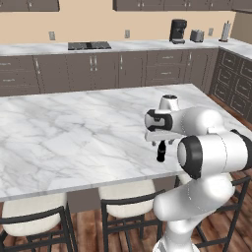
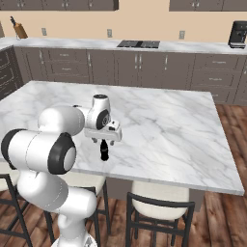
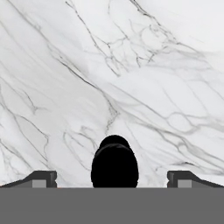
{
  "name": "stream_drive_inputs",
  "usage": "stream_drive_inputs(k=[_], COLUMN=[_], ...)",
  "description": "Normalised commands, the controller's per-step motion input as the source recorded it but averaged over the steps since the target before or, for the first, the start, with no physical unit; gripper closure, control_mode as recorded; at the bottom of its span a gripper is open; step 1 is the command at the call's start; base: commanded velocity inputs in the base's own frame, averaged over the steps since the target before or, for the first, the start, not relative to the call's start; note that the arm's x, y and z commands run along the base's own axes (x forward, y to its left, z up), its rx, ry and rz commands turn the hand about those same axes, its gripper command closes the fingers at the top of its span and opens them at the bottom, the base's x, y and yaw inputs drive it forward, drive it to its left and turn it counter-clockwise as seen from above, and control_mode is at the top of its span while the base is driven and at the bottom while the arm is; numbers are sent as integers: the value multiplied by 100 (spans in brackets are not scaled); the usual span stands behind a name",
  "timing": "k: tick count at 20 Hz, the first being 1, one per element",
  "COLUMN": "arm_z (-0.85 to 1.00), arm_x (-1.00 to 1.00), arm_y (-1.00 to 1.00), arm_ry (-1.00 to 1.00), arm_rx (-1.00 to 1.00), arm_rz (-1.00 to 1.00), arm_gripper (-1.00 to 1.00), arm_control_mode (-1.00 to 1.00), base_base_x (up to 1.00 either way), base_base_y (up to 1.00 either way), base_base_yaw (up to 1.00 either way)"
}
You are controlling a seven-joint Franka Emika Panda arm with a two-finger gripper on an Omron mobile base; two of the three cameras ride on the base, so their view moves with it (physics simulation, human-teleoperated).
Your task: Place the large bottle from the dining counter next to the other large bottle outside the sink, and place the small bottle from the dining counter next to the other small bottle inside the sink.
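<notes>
A small dark bottle [image 1: 161, 152] stands upright on the white marble dining counter [image 1: 74, 133], close to its near edge. My gripper [image 1: 161, 143] hangs directly over it, open, with the fingers spread to either side of the bottle's top. From the hand camera I look straight down on the bottle's round black cap [image 3: 114, 162], which sits centred between the two fingertips [image 3: 42, 178]; neither one touches it. In the right base view the bottle [image 2: 103, 151] stands just below my gripper [image 2: 103, 141]. I cannot see another bottle or the sink.
Stools [image 1: 127, 197] stand tucked under the counter's near edge. The back counter carries a cooktop [image 1: 89, 46], a coffee machine [image 1: 177, 31], a toaster [image 1: 197, 35] and a knife block [image 2: 20, 29]. Cabinets line the back wall.
</notes>
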Motion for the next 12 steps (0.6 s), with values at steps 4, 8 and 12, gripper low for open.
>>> stream_drive_inputs(k=[4, 8, 12], arm_z=[0, 0, 0], arm_x=[0, 0, 0], arm_y=[0, 0, 0], arm_ry=[0, 0, 0], arm_rx=[0, 0, 0], arm_rz=[0, 0, 0], arm_gripper=[-100, 100, 100], arm_control_mode=[-100, -100, -100], base_base_x=[0, 0, 0], base_base_y=[0, 0, 0], base_base_yaw=[0, 0, 0])
